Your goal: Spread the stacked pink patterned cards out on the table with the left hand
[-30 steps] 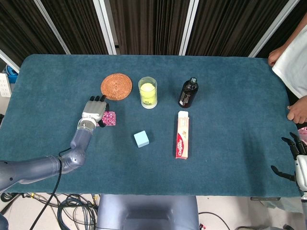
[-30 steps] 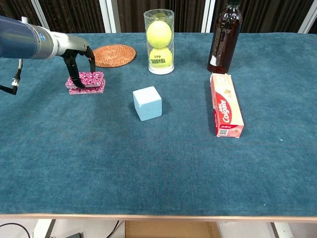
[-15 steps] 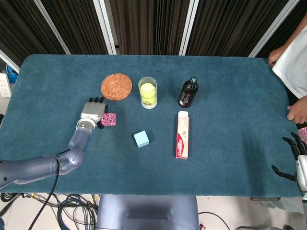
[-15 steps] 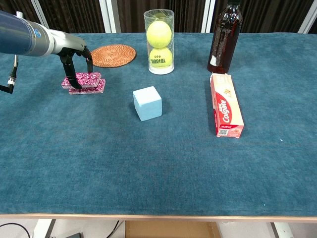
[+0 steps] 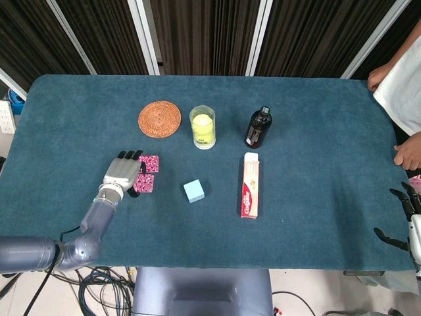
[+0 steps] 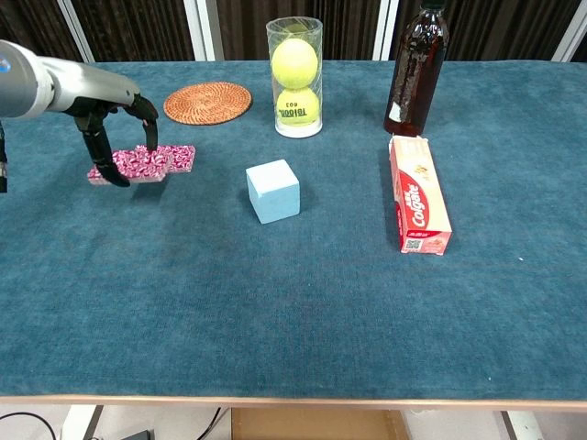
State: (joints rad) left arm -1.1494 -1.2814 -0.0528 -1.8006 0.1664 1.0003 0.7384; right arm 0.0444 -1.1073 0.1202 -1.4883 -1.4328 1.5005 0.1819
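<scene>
While its fingertips [image 6: 117, 178] grip one of the pink patterned cards [image 6: 147, 162], the left hand [image 5: 122, 172] [image 6: 112, 124] moves it off the other. Just right of it the other card lies on the teal cloth table [image 5: 309, 131]. Far right, at the table's near edge, the right hand [image 5: 409, 214] hangs released, fingers spread.

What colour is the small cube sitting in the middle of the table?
The cube is light blue, plain with no pattern; the chest view shows it best.

Teal-covered table [image 5: 316, 197] bearing pink cards [image 5: 147, 172], woven coaster [image 5: 159, 118], ball tube [image 5: 202, 127], dark bottle [image 5: 258, 127], blue cube [image 5: 193, 190], toothpaste box [image 5: 250, 185]
</scene>
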